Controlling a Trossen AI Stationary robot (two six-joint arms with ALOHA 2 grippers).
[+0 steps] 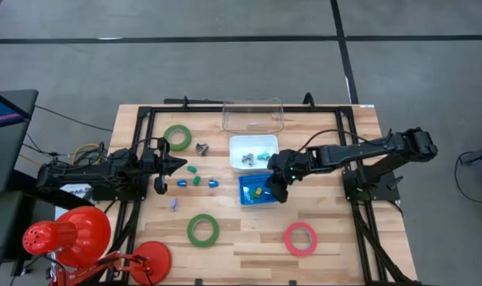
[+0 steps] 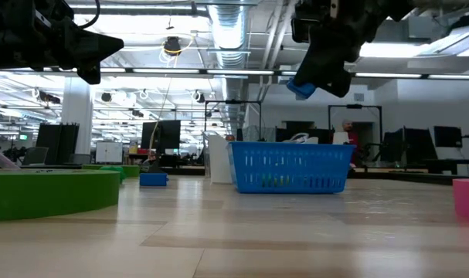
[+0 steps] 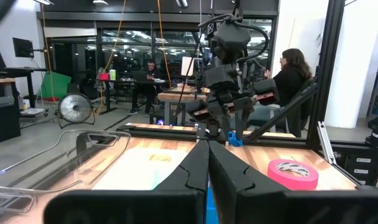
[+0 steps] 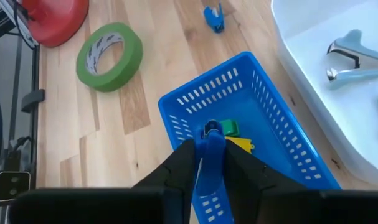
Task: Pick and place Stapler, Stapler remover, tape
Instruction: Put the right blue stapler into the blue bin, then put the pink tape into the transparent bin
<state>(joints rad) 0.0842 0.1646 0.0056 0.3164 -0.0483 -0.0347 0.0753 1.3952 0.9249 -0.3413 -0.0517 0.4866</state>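
Note:
My right gripper hangs over the blue basket and is shut on a small blue stapler. A green and a yellow piece lie in the basket. The low view shows this gripper well above the basket. My left gripper is shut and empty, raised over the table's left part near several small green and blue pieces. Two green tape rings and a pink one lie flat on the table. A grey stapler remover lies near the white tray. My right gripper pinches the small blue stapler between its two fingers, coming from above and pointing down. The stapler is lifted clear, and its end sticks out below the fingertips over the basket.
A clear container stands at the far edge, with the white tray beside the basket holding a grey stapler remover. A purple piece lies left of centre. A red lamp stands at the near left corner. People sit in the room beyond.

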